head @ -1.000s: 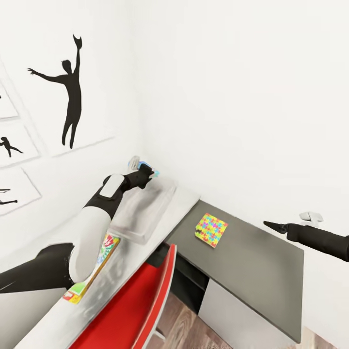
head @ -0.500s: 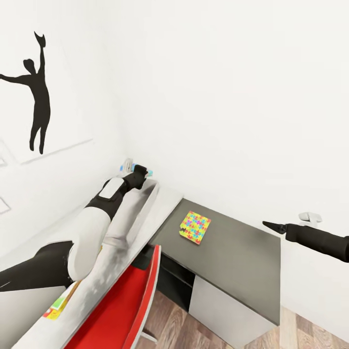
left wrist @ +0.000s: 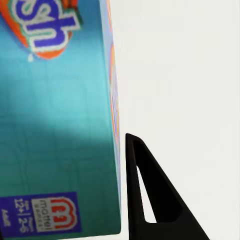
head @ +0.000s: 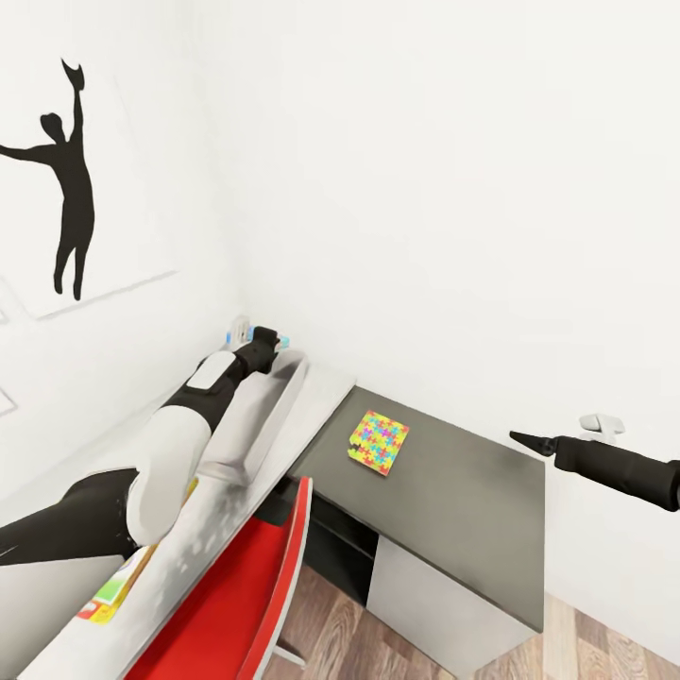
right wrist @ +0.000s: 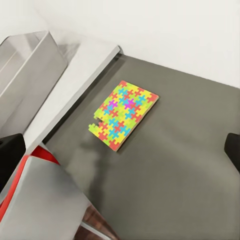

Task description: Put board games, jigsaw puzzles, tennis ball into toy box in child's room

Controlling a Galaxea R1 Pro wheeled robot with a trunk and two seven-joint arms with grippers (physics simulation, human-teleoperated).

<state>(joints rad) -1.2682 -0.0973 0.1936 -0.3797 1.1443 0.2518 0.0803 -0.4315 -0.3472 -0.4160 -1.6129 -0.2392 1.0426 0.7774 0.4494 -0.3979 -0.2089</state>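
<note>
- While the left gripper (head: 253, 332) reaches over the far end of the toy box (head: 279, 406), its fingers (left wrist: 150, 200) clamp a teal lettered game box (left wrist: 60, 125), which shows blue at the wall in the head view.
- The right gripper (head: 525, 439) hangs at about 3 o'clock in the head view, above the dark grey surface (head: 453, 501); whether its jaws are apart I cannot tell.
- One jigsaw puzzle (head: 378, 442) lies flat on that grey surface, at 4 o'clock from the toy box and just beside the table (head: 212, 529).
- A red chair (head: 255, 595) stands at the table's near edge.
</note>
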